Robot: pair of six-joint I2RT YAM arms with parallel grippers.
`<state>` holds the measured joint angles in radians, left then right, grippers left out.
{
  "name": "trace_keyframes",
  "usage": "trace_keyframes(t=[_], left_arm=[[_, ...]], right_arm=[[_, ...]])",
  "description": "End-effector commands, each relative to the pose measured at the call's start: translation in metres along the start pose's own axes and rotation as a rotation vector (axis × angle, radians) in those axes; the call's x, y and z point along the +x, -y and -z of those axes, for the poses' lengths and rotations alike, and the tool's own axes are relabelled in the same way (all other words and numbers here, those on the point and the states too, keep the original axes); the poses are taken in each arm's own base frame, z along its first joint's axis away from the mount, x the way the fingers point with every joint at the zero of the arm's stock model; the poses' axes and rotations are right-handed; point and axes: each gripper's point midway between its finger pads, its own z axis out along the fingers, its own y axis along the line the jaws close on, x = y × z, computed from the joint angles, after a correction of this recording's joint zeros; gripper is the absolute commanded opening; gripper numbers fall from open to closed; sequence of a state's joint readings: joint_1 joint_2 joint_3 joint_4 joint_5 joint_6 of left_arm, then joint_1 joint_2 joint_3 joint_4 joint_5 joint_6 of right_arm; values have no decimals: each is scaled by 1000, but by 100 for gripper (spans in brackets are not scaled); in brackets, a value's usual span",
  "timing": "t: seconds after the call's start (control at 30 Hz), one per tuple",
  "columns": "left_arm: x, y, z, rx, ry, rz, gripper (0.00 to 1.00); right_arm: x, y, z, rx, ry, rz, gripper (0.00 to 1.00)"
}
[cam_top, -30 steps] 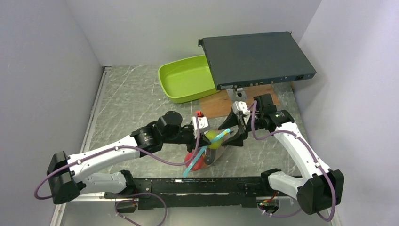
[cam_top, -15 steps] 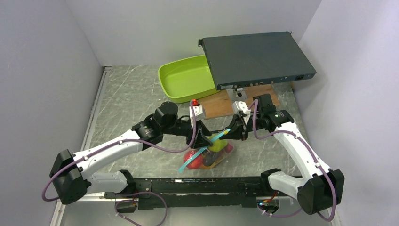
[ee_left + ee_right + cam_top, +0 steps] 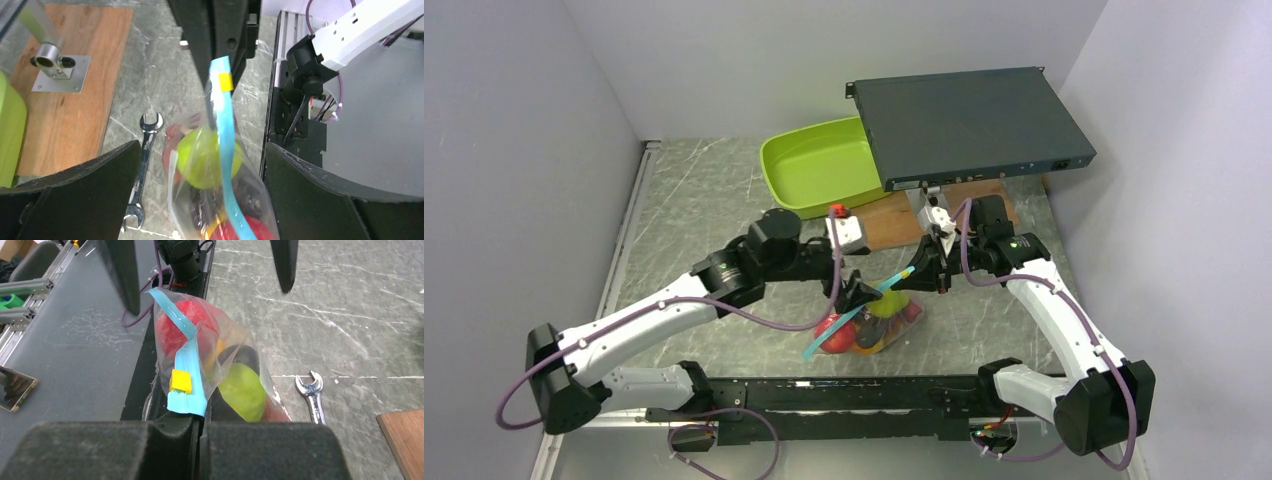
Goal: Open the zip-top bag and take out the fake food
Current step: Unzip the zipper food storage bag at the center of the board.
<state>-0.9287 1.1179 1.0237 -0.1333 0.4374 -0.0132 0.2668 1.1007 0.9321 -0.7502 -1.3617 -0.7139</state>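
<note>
The zip-top bag [image 3: 876,318] is clear, with a blue zip strip [image 3: 184,371] and a yellow slider [image 3: 180,381]. My right gripper [image 3: 200,427] is shut on the strip's end beside the slider, and the bag hangs down from it. Fake food shows through the plastic: a green pear [image 3: 243,390], a red apple [image 3: 176,329] and a dark piece. My left gripper [image 3: 201,150] is open, its fingers [image 3: 75,190] standing wide on either side of the bag without touching it. In the top view my left gripper [image 3: 856,293] faces my right gripper [image 3: 918,270] across the strip.
A steel wrench [image 3: 142,165] lies on the table beside the bag. The lime-green tray [image 3: 796,192] stands at the back. Next to it, a dark flat box [image 3: 969,125] sits raised on a stand over a wooden board [image 3: 886,225]. A black rail [image 3: 844,395] runs along the near edge.
My right gripper has shut on the end of the zip strip. My left gripper has let go of the strip and opened wide. The bag stayed in nearly the same place.
</note>
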Motion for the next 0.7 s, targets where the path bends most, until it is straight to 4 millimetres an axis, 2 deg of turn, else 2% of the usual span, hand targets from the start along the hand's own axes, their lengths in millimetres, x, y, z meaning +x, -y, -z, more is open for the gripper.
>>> trace_keyframes(t=[0.0, 0.1, 0.17, 0.33, 0.37, 0.4, 0.43, 0.5, 0.67], left_arm=[[-2, 7, -23, -15, -68, -126, 100], [-6, 7, -33, -36, -87, -163, 95], [-3, -3, -37, -91, -113, -170, 89], [8, -14, -43, -144, -176, -169, 64], [8, -15, -44, -148, -178, -168, 54], [8, -16, -44, -151, -172, -169, 34], [7, -16, -44, -153, -165, -170, 20], [5, -14, -43, -145, -152, -168, 2], [7, -5, -36, -106, -120, -138, 0]], right_arm=[[-14, 2, 2, -6, 32, 57, 0], [-13, 2, 1, -4, 29, 57, 0], [-13, 2, 2, -3, 30, 59, 0], [-12, 0, 2, 0, 24, 74, 0], [-12, 0, 2, 1, 24, 78, 0], [-11, -1, 2, 0, 24, 84, 0], [-11, -2, 2, -1, 22, 89, 0], [-9, -4, 3, -5, 19, 112, 0], [-1, -5, 4, -7, 13, 131, 0]])
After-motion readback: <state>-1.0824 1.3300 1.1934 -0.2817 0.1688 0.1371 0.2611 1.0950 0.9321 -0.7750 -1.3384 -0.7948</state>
